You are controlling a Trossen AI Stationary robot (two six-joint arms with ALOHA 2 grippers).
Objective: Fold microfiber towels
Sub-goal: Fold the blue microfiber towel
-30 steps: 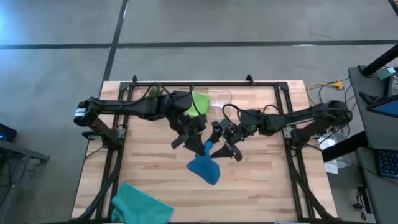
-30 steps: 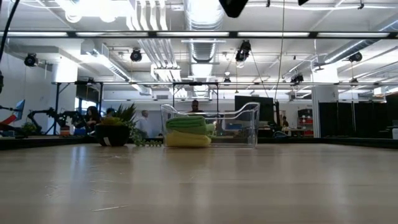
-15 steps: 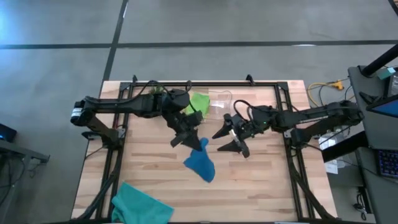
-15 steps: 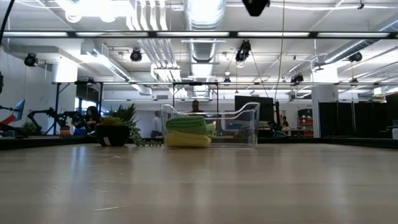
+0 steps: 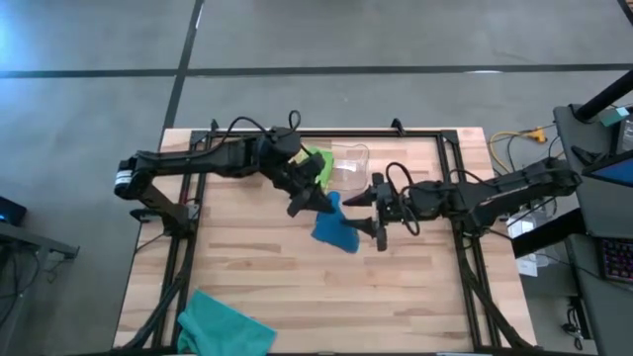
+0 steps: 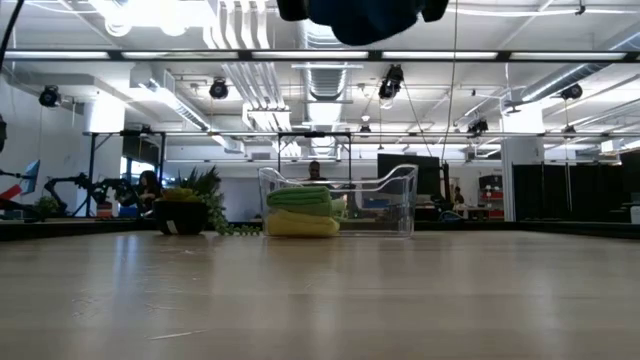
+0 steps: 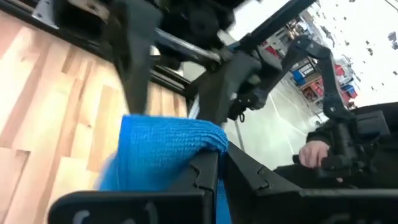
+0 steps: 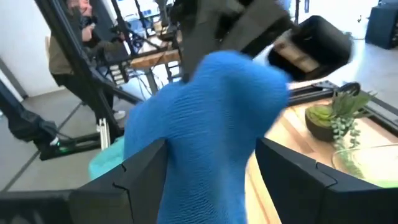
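Jaws of the left gripper [image 5: 318, 201] are pinched tight on the top edge of the soft blue microfiber towel [image 5: 334, 226], holding it off the pale wooden slatted table [image 5: 247, 267], just in front of the clear plastic bin [image 5: 349, 163] at the far edge. Teal microfiber towel [image 5: 223, 323] lies crumpled at the table's near-left corner, well apart. Lime green microfiber towel [image 5: 318, 163] sits folded in the bin; the low view shows it stacked on the folded yellow microfiber towel [image 6: 300, 224]. Small potted green plant [image 6: 190, 211] stands left of the bin in that view. Right gripper [image 5: 379, 213] hangs just beside the blue towel, fingers [image 8: 140, 171] spread wide on either side of the hanging cloth, not clamped on it.
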